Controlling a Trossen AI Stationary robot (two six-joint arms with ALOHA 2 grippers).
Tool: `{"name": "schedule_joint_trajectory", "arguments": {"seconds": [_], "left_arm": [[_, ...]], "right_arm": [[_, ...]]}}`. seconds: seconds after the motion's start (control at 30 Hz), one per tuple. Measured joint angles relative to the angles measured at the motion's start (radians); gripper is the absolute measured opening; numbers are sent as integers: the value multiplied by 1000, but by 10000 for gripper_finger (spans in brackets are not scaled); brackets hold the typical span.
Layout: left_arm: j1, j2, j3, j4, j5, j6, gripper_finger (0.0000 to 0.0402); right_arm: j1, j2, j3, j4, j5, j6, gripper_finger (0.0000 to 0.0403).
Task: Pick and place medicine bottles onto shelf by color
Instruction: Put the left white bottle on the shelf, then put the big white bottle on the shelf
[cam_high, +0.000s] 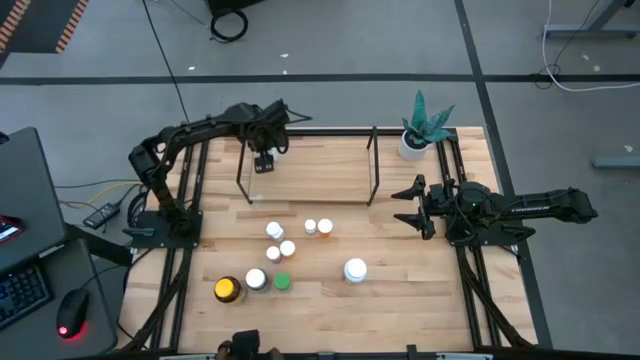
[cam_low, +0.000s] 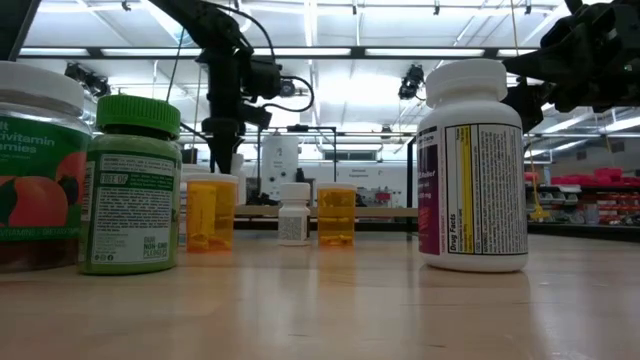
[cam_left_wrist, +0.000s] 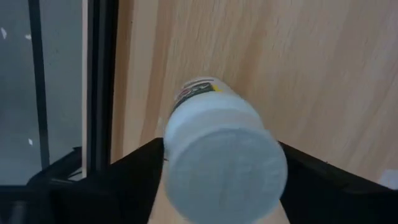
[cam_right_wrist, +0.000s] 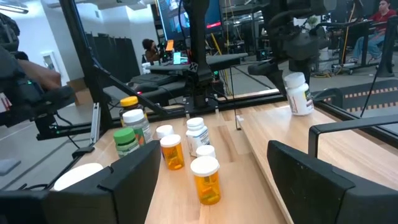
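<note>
My left gripper (cam_high: 264, 155) reaches over the left end of the shelf (cam_high: 320, 172), a black rod frame on a wood base, and is opening around a white medicine bottle (cam_high: 263, 166). The right wrist view shows that bottle (cam_right_wrist: 300, 93) under the left arm. Several more bottles stand upright on the table nearer the front: small white ones (cam_high: 274, 231), two orange ones (cam_high: 318, 228), a large white one (cam_high: 355, 270), a green one (cam_high: 283, 283) and an amber-yellow one (cam_high: 228, 290). My right gripper (cam_high: 408, 205) waits open at the table's right, right of the shelf. My left gripper is letting go of the white bottle at its capped upper end (cam_left_wrist: 224, 165) between its two fingers (cam_left_wrist: 134, 171), coming from above and pointing down. The bottle stands below the fingers, on the shelf's wood base (cam_left_wrist: 298, 68).
A white pot with a green plant (cam_high: 420, 135) stands at the far right corner, beside the shelf's right end. Black arm rails (cam_high: 470, 290) run along both table sides. Bare wood lies between the large white bottle and the right rail.
</note>
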Motion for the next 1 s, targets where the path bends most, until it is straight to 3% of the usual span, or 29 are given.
{"name": "schedule_joint_trajectory", "arguments": {"seconds": [0.27,0.83,1.0], "left_arm": [[0,0,0,3,-30,-6,335],[-39,-14,174,-148,-50,-69,339],[-117,-78,186,-157,35,-118,336]], "right_arm": [[0,0,0,0,0,0,303],[0,0,0,0,0,0,303],[0,0,0,-1,0,0,303]]}}
